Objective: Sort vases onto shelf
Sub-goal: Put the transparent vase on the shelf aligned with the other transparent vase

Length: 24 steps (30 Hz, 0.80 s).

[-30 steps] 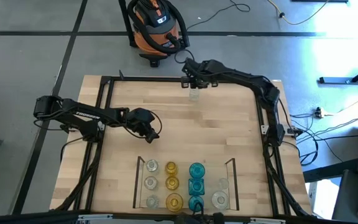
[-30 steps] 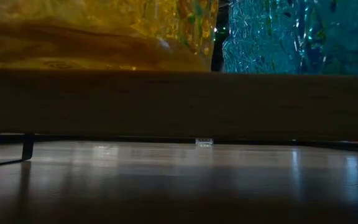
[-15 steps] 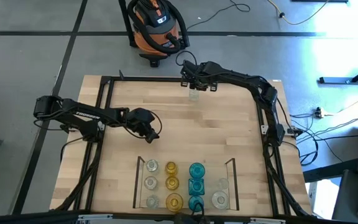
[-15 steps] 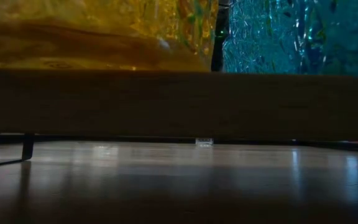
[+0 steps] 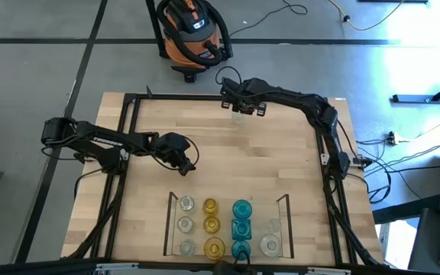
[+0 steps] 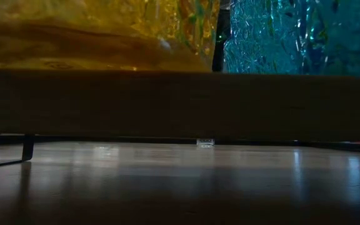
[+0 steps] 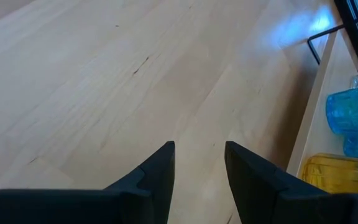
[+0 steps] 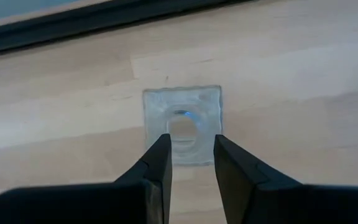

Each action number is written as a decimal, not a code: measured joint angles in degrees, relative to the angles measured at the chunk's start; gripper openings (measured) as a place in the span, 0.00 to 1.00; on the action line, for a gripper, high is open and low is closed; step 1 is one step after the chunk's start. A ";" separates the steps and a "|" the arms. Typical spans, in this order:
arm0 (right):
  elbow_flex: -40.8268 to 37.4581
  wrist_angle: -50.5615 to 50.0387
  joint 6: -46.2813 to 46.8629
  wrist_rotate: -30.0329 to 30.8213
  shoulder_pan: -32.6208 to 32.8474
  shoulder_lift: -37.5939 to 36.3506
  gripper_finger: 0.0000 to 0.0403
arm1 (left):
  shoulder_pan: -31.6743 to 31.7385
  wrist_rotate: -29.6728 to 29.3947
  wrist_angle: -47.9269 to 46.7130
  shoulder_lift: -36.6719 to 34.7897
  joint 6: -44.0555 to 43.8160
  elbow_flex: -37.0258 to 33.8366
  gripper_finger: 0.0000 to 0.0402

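a clear square vase (image 8: 182, 126) stands alone near the far edge of the table (image 5: 205, 145), well apart from the shelf (image 5: 284, 205) at the near edge. the right gripper (image 8: 189, 163) hangs directly over it, fingers pointed down either side of the mouth and slightly parted, gripping nothing yet; that line-up reads as preparation for a pick by the neck or rim. on the shelf, the vases already placed stand in columns by colour: clear ones (image 5: 186, 224), amber ones (image 5: 211, 226), teal ones (image 5: 241, 218) and more clear glass (image 5: 271, 237) at the right end, where the stray piece would presumably go. the left gripper (image 7: 199, 163) waits over bare wood at mid-table, jaws partly apart and empty, clear of the other arm's path. an orange shop vacuum (image 5: 191, 32) sits on the floor beyond.
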 joint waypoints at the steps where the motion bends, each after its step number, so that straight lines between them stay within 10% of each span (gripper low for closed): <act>1: -0.01 0.12 0.53 0.00 -0.01 0.15 0.22 | -0.02 0.08 -0.01 0.00 -0.01 0.00 0.33; 24: 0.06 -0.55 12.41 6.23 2.23 1.25 0.22 | -1.99 1.06 -0.02 0.00 0.01 0.00 0.33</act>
